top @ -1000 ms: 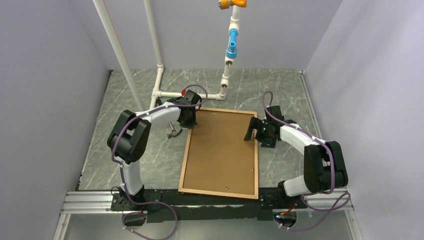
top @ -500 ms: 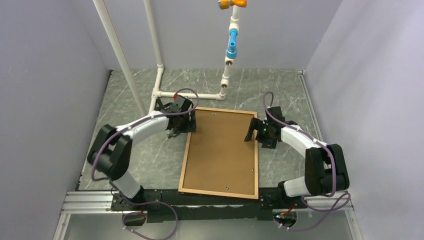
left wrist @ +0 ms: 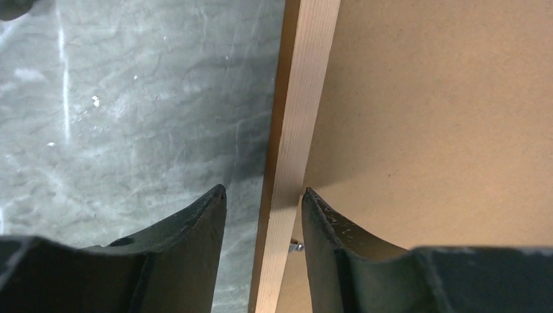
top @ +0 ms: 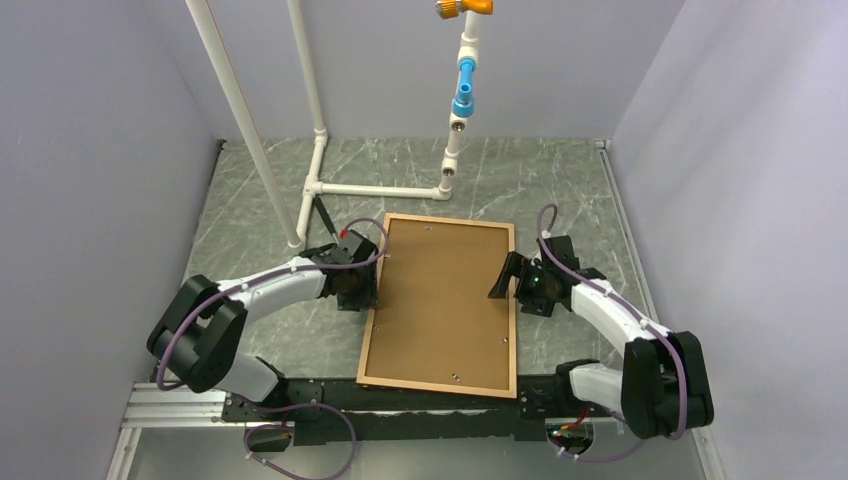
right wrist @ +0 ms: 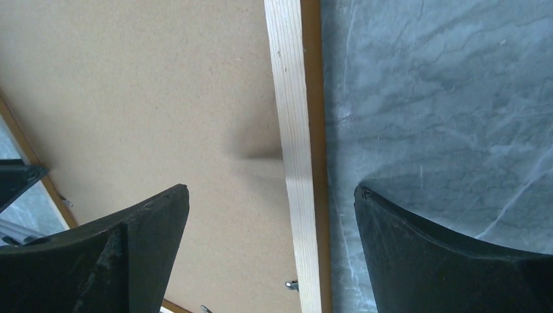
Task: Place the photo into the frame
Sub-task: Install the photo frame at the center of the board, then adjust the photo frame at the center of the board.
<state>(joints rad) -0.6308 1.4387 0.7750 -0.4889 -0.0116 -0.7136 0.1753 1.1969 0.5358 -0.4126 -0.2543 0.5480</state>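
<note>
From above, the frame (top: 437, 385) lies flat on the grey marbled tabletop (top: 560, 180), back side up, near the middle and running from the near edge toward the far side. A plain brown backing board (top: 440, 300) fills it. A white pipe stand (top: 318, 160) rises at the far left, just beyond the frame's far left corner. The left gripper (top: 362, 293) sits at the frame's left rail about halfway along. The right gripper (top: 505, 277) sits at the right rail at a similar spot, so the two face each other across the board. In the left wrist view the jaws are spread and straddle the pale wooden rail. One of the fingers (left wrist: 189, 261) is over the tabletop with a gap to the rail. The other is over the board at the rail's inner edge; whether it touches cannot be told. A small metal clip (left wrist: 295, 246) shows on the board by that finger. In the right wrist view the jaws are spread wide on either side of the right rail, well clear of it. One finger (right wrist: 130, 241) hangs above the board and the other above the tabletop.
</note>
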